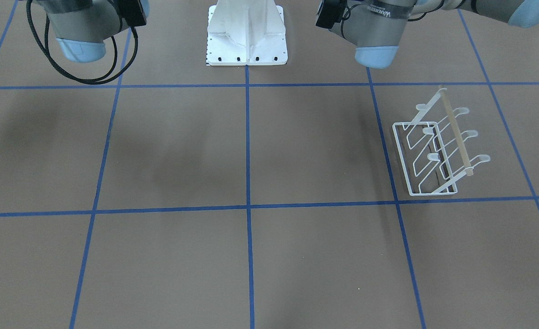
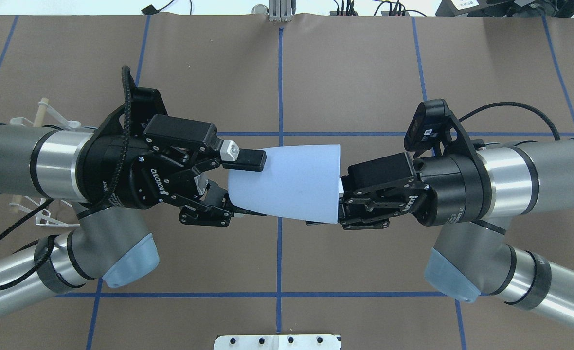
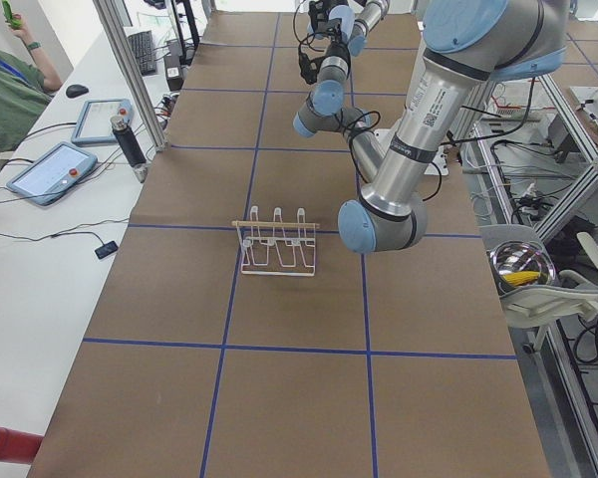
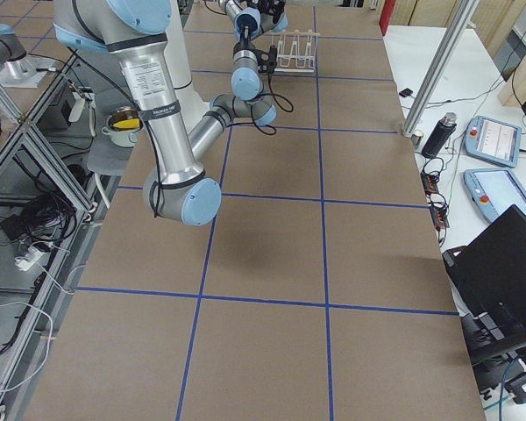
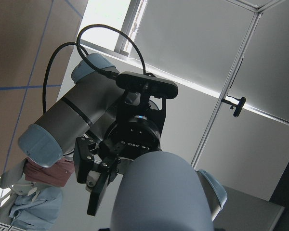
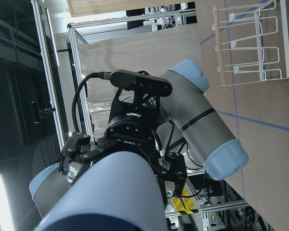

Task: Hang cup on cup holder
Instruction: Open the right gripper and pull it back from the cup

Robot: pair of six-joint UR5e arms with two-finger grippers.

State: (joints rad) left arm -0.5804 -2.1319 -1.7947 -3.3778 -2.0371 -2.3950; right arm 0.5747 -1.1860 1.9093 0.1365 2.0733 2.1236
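I'm seeing the cup (image 2: 287, 182) hanging in mid-air over the middle of the surface (image 1: 182, 151), lying on its side and crossing the centre blue tape line. The left gripper is holding it while the right one is letting go. The narrow end is pointing at the left gripper (image 2: 253, 185), whose jaws are spread wide and holding that end: the upper finger is lying on the far edge of the cup wall and the lower one is pressing in at the near edge. The wide open end is facing the right gripper (image 2: 339, 201). Its jaws are letting go of that end, one finger showing just past the rim on the near side and the other sitting hidden behind the cup. Both wrists are lying roughly level and pointing at each other. The cup holder (image 1: 436, 151) is standing upright on its base frame on the robot's left side of the surface, well apart from the cup and partly under the left arm in the overhead view. Its wooden bar (image 1: 454, 132) is running along the top, with the prongs (image 1: 482, 158) angling out to both sides.
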